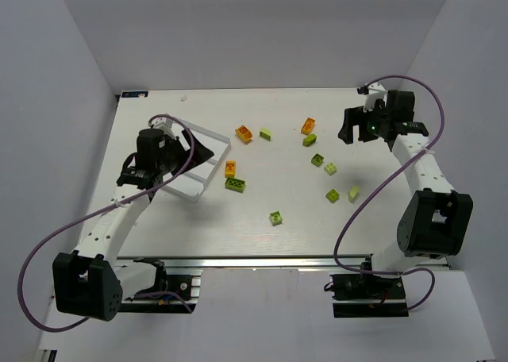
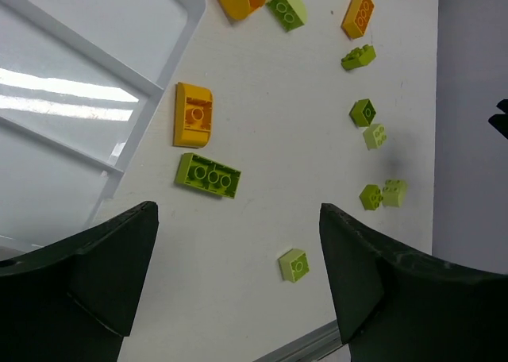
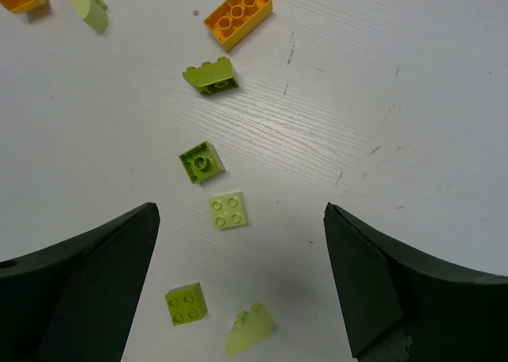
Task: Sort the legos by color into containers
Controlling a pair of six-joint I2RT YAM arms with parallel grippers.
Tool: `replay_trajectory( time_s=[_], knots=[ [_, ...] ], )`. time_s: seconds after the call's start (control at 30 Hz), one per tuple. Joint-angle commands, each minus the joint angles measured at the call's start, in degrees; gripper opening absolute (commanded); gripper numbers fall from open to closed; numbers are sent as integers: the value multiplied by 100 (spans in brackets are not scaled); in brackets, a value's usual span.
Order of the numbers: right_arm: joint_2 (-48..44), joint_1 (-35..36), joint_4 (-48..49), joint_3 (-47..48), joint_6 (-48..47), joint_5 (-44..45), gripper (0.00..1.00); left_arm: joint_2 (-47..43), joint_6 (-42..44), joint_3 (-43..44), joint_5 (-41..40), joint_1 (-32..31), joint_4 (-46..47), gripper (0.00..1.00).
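The clear tray (image 1: 220, 157) lies at the left and looks empty; its rim also shows in the left wrist view (image 2: 165, 68). An orange brick (image 1: 230, 169) and a long green brick (image 1: 235, 185) lie just right of it. More orange bricks (image 1: 244, 133) (image 1: 309, 125) and several green bricks (image 1: 317, 160) are scattered across the middle and right. My left gripper (image 1: 194, 152) hovers over the tray's near edge, open and empty (image 2: 238, 213). My right gripper (image 1: 348, 129) hovers at the far right, open and empty (image 3: 240, 211), above small green bricks (image 3: 201, 163) (image 3: 228, 210).
A lone green brick (image 1: 275, 217) lies toward the front edge (image 2: 294, 264). White walls enclose the table on the left, back and right. Purple cables loop beside both arms.
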Motion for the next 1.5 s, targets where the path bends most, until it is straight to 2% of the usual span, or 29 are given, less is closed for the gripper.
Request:
replay_trajectory(
  time_s=[0.0,0.17,0.27,0.33,0.4,0.53,0.63,0.67,0.7,0.73,0.8,0.87,0.9,0.93,1.0,1.2,1.47],
  knots=[
    [-84,2,-59,137,-151,-329,89,33,-64,234,284,-105,33,91],
    [-49,124,-857,251,-1996,-1428,89,384,-362,365,407,-500,60,71],
    [-101,265,-920,190,-2419,-1447,89,673,-591,620,110,-843,-45,55],
    [-145,563,-903,111,-2551,-1377,89,850,-950,909,-189,-1027,-203,51],
    [-172,722,-921,32,-2745,-1315,89,1114,-1390,1121,-672,-1274,-563,53],
    [-32,1074,-1305,198,-3095,-1401,89,1535,-2294,1736,-1735,-1678,-1529,68],
    [13,1179,-1036,93,-2632,-1508,89,1826,-2971,2009,-2141,-1959,-2188,71],
    [13,1206,-1000,67,-2579,-1526,79,1913,-3243,2070,-2168,-2030,-2199,72],
    [4,1258,-878,6,-2300,-1509,55,2141,-3394,2132,-2185,-2152,-2286,72],
    [-13,1293,-685,-169,-2088,-1378,39,2273,-3517,2211,-2290,-2214,-2452,72],
    [-84,1311,-245,-337,-1807,-1255,22,2728,-3790,2508,-2404,-2398,-2620,73],
    [-128,1364,53,-557,-1656,-1157,28,3012,-4070,2703,-2563,-2452,-2875,74],
    [-119,1373,90,-592,-1629,-1105,52,3161,-4141,2878,-2616,-2522,-2937,75],
    [-102,1364,90,-610,-1603,-1113,63,3415,-4229,2966,-2747,-2583,-3059,76],
    [-31,1390,55,-575,-1576,-1113,72,3618,-4432,3142,-2870,-2654,-3104,78],
    [30,1347,29,-610,-1576,-1052,76,4094,-4626,3415,-3319,-2769,-3333,85],
    [66,1329,20,-601,-1576,-964,77,4489,-4590,3398,-3592,-2769,-3456,86]
  ],
)
